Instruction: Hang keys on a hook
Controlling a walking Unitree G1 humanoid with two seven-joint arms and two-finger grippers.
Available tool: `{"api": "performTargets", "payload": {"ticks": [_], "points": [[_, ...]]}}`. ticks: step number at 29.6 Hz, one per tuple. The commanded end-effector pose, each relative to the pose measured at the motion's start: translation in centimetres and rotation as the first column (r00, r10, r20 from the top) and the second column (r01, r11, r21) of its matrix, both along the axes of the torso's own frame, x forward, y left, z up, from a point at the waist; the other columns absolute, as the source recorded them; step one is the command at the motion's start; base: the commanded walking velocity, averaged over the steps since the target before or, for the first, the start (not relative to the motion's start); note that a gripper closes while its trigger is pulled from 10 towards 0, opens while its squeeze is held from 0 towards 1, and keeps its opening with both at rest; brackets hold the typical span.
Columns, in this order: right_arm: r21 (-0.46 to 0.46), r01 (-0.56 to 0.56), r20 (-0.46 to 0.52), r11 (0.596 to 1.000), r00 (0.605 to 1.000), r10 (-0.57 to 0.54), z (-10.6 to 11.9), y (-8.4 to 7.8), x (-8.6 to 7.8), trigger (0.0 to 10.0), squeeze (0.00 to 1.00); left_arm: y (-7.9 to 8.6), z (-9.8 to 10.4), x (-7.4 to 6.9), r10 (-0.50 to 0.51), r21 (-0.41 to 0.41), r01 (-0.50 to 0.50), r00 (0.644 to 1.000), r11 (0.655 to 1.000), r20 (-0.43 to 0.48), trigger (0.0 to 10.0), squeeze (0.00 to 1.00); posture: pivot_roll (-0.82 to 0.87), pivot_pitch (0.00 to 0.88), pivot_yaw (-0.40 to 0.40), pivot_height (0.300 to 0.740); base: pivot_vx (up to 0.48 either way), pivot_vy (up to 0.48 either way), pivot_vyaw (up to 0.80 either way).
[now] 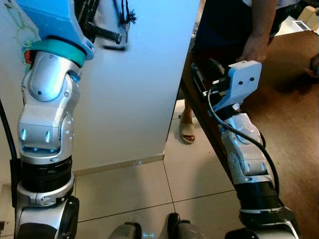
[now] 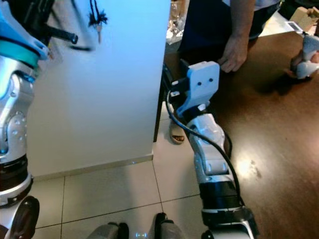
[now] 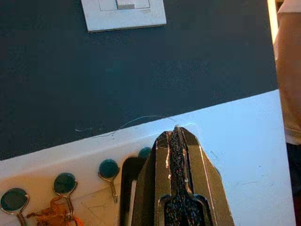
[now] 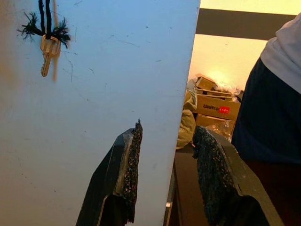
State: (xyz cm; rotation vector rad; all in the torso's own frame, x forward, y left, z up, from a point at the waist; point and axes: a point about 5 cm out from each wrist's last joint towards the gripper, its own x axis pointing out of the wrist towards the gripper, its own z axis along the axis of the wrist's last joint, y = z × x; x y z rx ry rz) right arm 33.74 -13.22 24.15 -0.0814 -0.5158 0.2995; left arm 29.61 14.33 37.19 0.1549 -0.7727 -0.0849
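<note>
Silver and blue, the left arm is raised high against the white wall panel (image 1: 134, 99), and its left pincer (image 3: 178, 141) points up along this panel. In the left wrist view its two black fingers are pressed together, with only a thin seam between them, and I see nothing clamped at the tips. Just beside the fingers, on the top edge of the panel, stands a row of hooks (image 3: 109, 172) with round green heads; one at the far end already carries something orange.

The key (image 4: 47, 56) hangs on a black cord (image 4: 44, 21) flat against the panel face, its long axis going straight down. In the head views the cord (image 1: 125, 15) hangs just beside the left arm's hand, so this arm is clearly the nearer one. If the cord is already over a hook I cannot tell, because the upper end is cut off.

Further right, the right pincer (image 4: 164, 160) is held well above the dark wooden desk (image 2: 269, 129), jaws wide apart and holding nothing. Beyond it a person's hand (image 2: 234, 52) rests on the desk.
</note>
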Motion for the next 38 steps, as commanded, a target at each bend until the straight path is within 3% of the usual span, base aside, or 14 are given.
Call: {"api": "performTargets", "payload": {"ticks": [1, 11, 22, 38], "points": [[0.002, -0.012, -0.006, 1.0, 1.0, 0.012, -0.3, 0.3, -0.2, 10.0, 0.0, 0.0, 0.0, 0.5, 0.037, 0.014, -0.037, 0.999, 0.999, -0.008, 10.0, 0.0, 0.07, 0.131, 0.097, 0.74, 0.0, 0.0, 0.0], [0.006, -0.032, 0.007, 0.999, 0.999, 0.032, -0.2, 0.5, -0.5, 10.0, 0.0, 0.7, -1.0, 1.5, 0.059, -0.03, -0.061, 0.995, 0.998, -0.075, 10.0, 0.0, 0.07, 0.133, 0.102, 0.74, 0.0, 0.0, 0.0], [0.015, -0.047, 0.017, 0.999, 0.999, 0.046, -0.1, 0.7, -0.7, 10.0, 0.0, 2.0, -1.9, 3.9, 0.203, -0.028, -0.208, 0.971, 0.978, -0.124, 10.0, 0.0, 0.07, 0.13, 0.107, 0.74, 0.0, 0.0, 0.0], [0.019, -0.048, 0.014, 0.999, 0.999, 0.047, -0.2, 0.8, -0.7, 10.0, 0.0, 3.0, -0.6, 5.1, 0.27, -0.045, -0.275, 0.959, 0.961, -0.084, 10.0, 0.0, 0.08, 0.133, 0.117, 0.74, 0.0, 0.0, 0.0]]}}
